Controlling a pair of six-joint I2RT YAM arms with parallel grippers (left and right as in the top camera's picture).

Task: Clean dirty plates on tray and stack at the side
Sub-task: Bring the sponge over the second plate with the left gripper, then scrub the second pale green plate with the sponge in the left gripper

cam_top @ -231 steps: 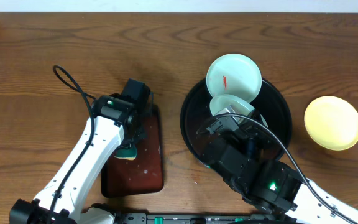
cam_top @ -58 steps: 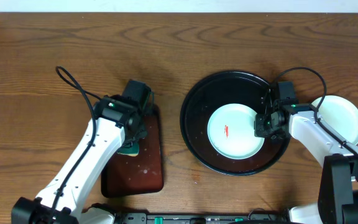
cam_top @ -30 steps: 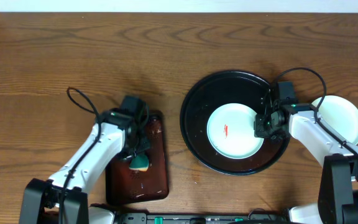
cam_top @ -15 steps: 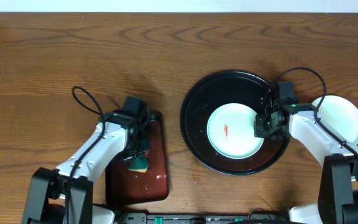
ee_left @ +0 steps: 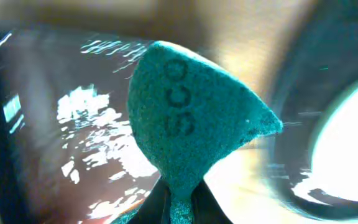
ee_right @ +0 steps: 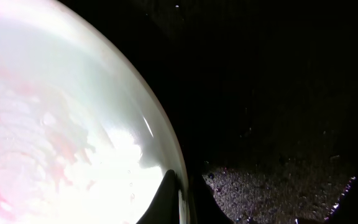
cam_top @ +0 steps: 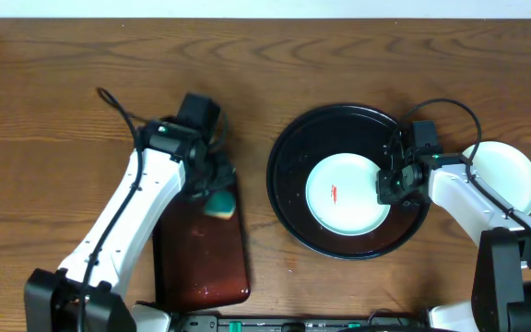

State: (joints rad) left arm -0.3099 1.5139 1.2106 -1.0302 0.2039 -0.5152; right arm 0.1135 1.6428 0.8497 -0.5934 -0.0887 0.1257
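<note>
The black tray (cam_top: 289, 207) holds one mint-white plate (cam_top: 344, 198) with a small red smear. My right gripper (cam_top: 392, 185) is shut on that plate's right rim; the wrist view shows the fingers (ee_right: 182, 200) pinching the plate's edge (ee_right: 61, 124) over the tray (ee_right: 278, 93). A second pale plate (cam_top: 507, 177) lies on the table right of the tray; the yellow plate does not show. My left gripper (cam_top: 210, 184) is shut on a green sponge (cam_top: 220, 206), (ee_left: 191, 118), held above the brown tray's far right corner.
A dark brown rectangular tray (cam_top: 201, 258), wet and glossy (ee_left: 48, 130), lies left of the black tray. Bare wooden table (cam_top: 247, 65) lies between and behind them. Cables loop off both arms.
My left gripper lifted the sponge off the brown tray and moved it back and right. Earlier, one mint plate went from the black tray onto the side plate. The right gripper is still.
</note>
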